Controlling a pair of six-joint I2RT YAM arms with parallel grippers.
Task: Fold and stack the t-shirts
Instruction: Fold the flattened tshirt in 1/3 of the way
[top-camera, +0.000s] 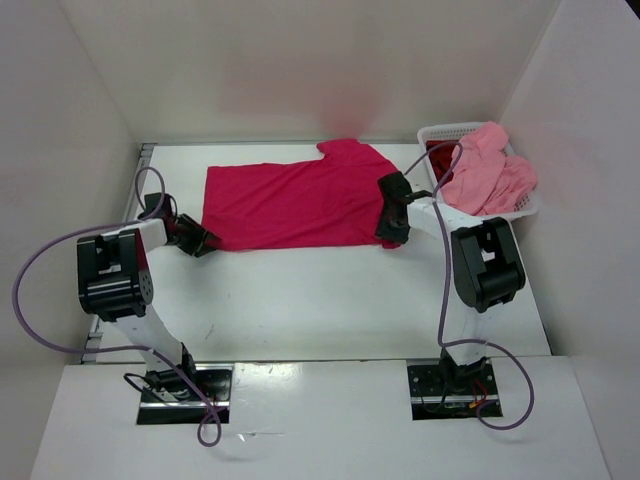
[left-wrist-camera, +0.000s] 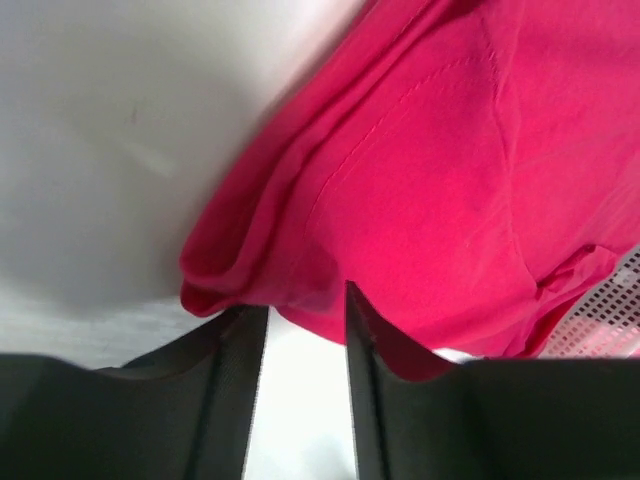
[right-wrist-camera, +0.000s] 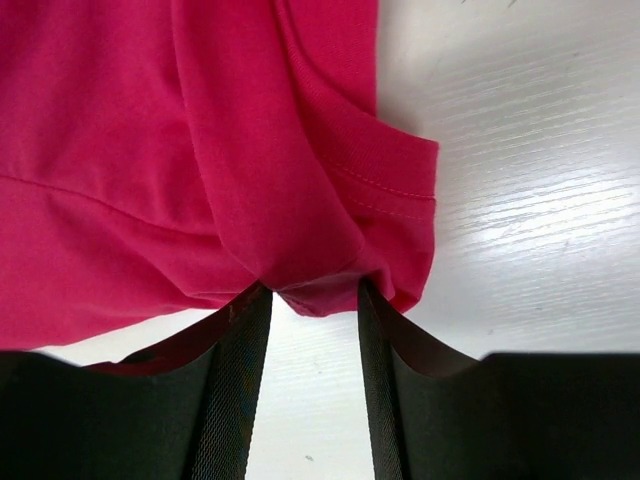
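The bright crimson-pink t-shirt (top-camera: 300, 200) lies spread flat across the back of the table, one sleeve pointing to the far wall. My left gripper (top-camera: 207, 243) sits at its near left corner. In the left wrist view that gripper (left-wrist-camera: 302, 300) is open, bare table shows between the jaws, and the rolled shirt edge (left-wrist-camera: 230, 285) lies just past the tips. My right gripper (top-camera: 392, 235) is at the near right corner. It is open (right-wrist-camera: 313, 290), with a bunched fold of the shirt (right-wrist-camera: 310, 240) loose at its fingertips. A light salmon pink t-shirt (top-camera: 485, 170) is heaped in the basket over a dark red one (top-camera: 438, 156).
The white lattice basket (top-camera: 525, 210) stands at the back right, close to my right arm. White walls enclose the table on the left, back and right. Purple cables loop beside both arms.
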